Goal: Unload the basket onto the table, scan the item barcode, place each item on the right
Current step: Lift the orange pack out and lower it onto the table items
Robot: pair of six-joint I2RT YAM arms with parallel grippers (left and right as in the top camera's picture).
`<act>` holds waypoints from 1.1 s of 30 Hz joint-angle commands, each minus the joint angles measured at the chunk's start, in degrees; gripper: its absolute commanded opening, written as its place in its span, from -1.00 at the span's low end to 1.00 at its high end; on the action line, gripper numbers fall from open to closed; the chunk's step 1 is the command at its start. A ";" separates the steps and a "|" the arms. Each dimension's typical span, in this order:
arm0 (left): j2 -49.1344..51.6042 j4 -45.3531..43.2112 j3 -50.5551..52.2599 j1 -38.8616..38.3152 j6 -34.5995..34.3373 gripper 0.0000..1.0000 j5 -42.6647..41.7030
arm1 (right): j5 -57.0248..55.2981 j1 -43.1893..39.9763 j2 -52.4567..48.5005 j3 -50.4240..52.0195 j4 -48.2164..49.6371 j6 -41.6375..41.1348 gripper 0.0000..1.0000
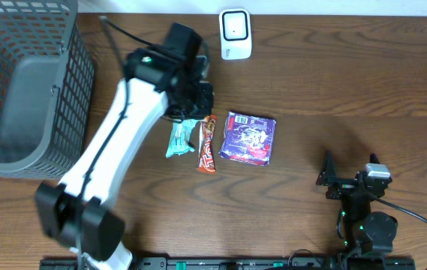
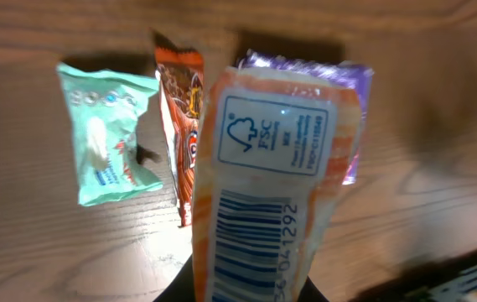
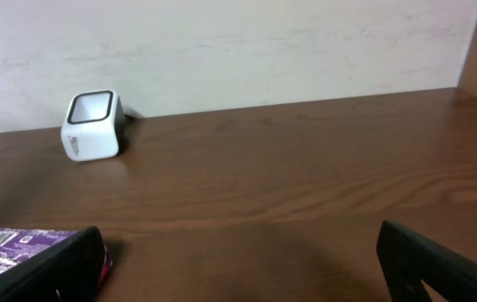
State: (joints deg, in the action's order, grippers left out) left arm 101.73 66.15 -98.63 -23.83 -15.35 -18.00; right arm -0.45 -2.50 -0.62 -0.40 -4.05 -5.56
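**Above the snack row, left gripper holds barcoded packet**

Toward the far middle of the wooden table (image 1: 348, 82), the left gripper (image 1: 196, 96) is clamped tight on an orange-and-white packet (image 2: 263, 193). The overhead view hides most of the packet under the wrist. In the left wrist view it stands up from between the fingers and fills the middle of the picture. Its barcode (image 2: 242, 243) faces that camera, with a blue-outlined FSC mark printed above it.

Below the held packet, three other snacks lie in a row on the table. A teal packet (image 1: 179, 139) is on the left, an orange-brown bar (image 1: 208, 144) lies just beside it, and a purple packet (image 1: 248, 138) is on the right, just beside the bar.

The white scanner (image 1: 236, 34) stands at the far edge, to the right of the left gripper and apart from it. In the overhead view its window faces up.

A grey mesh basket (image 1: 25, 82) takes up the far-left corner.

Near the right edge, the right gripper (image 1: 348, 180) hovers above the table with its fingers (image 3: 439, 264) spread wide and nothing between them. Its camera looks across the bare wood toward the scanner, with a corner of the purple packet at lower left.
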 commanded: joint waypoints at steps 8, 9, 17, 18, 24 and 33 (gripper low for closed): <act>11.56 0.96 0.42 -1.53 0.28 -0.07 0.50 | -0.07 0.35 0.31 0.09 -0.22 0.50 0.99; 11.65 1.09 0.42 -1.53 0.28 -0.07 0.50 | -0.07 0.35 0.31 0.09 -0.22 0.50 0.98; 10.47 2.80 -0.02 -0.79 0.42 -0.04 0.79 | -0.07 0.35 0.31 0.09 -0.22 0.50 0.99; 10.19 3.23 -0.48 -0.37 0.83 -0.04 0.79 | -0.07 0.35 0.31 0.09 -0.22 0.50 0.99; 6.78 4.76 -2.51 5.20 1.38 -0.03 3.67 | -0.07 0.35 0.31 0.09 -0.22 0.50 0.99; 5.73 8.15 -2.38 12.81 1.44 0.96 7.65 | -0.07 0.35 0.31 0.09 -0.22 0.50 0.98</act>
State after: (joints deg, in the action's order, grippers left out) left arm 107.90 72.51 -100.25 -11.88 -14.55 -13.58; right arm -0.45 -2.50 -0.62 -0.40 -4.05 -5.56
